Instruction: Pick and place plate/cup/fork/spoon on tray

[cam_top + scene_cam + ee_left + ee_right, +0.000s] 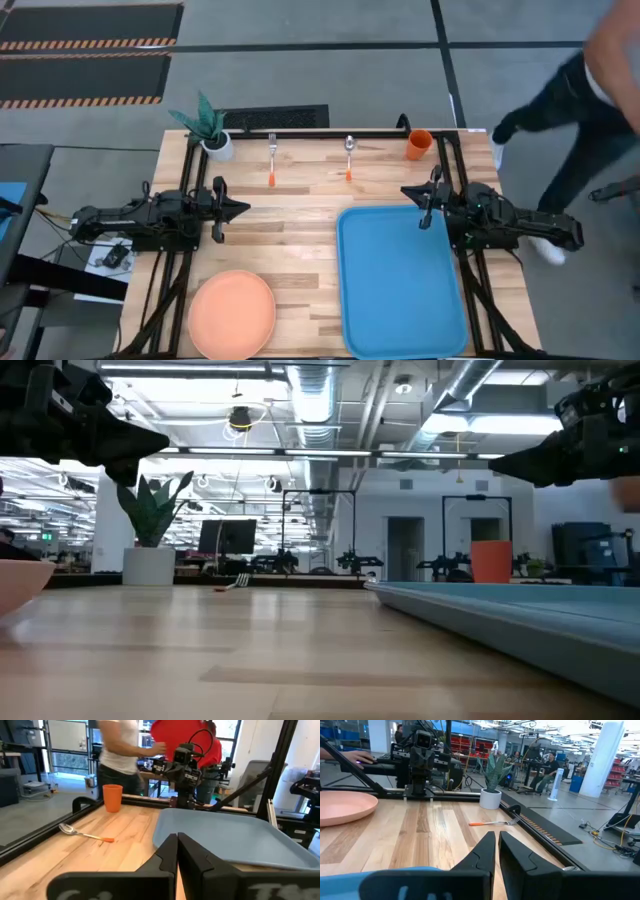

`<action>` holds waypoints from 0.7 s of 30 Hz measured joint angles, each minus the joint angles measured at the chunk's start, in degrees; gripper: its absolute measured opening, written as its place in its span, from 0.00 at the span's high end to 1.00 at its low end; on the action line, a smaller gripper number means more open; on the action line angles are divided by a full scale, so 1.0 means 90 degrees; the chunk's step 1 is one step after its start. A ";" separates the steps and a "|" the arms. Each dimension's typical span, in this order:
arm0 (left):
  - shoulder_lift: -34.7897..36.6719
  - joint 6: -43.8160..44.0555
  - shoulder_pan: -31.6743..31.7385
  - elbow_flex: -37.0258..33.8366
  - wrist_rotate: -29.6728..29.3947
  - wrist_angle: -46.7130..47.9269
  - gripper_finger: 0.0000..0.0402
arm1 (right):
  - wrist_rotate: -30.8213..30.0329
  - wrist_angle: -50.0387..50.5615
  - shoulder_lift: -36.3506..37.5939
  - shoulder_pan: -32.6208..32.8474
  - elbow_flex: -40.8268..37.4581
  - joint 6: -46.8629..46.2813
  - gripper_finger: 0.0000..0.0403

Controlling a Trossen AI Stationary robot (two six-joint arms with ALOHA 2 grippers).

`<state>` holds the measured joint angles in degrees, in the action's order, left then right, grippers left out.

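The tray (400,280) lies bare at right. The plate (232,313), front left, is stiff and shallow (grip its rim). The light cup (419,144), fork (272,158) and spoon (349,156) line the back edge. Left gripper (240,209) hovers clenched, right gripper (408,192) slightly open, both empty.

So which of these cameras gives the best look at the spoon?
The left wrist view: the spoon lies close on the wood, silver bowl and orange handle both plain. The high view shows the spoon whole but tiny, near the table's far edge beside the fork. I cannot make it out in the low or right wrist views.
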<state>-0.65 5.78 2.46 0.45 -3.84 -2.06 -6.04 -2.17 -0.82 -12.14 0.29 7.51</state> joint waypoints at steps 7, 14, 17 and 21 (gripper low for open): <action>-0.0002 0.0000 0.0000 0.0002 0.0000 0.0002 1.00 | 0.0002 0.0000 0.0000 0.0000 0.0000 0.0000 0.88; -0.0002 0.0000 -0.0002 0.0002 0.0000 0.0002 1.00 | 0.0002 0.0000 -0.0002 0.0000 0.0000 0.0000 0.88; -0.0002 0.0000 0.0000 0.0001 0.0000 0.0000 1.00 | 0.0000 0.0000 -0.0002 0.0000 -0.0002 0.0000 0.88; -0.0001 0.0000 -0.0001 0.0000 0.0000 0.0001 1.00 | 0.0001 0.0000 -0.0001 0.0000 0.0000 0.0000 0.88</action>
<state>-0.66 5.78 2.45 0.45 -3.84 -2.05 -6.03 -2.17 -0.83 -12.14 0.30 7.51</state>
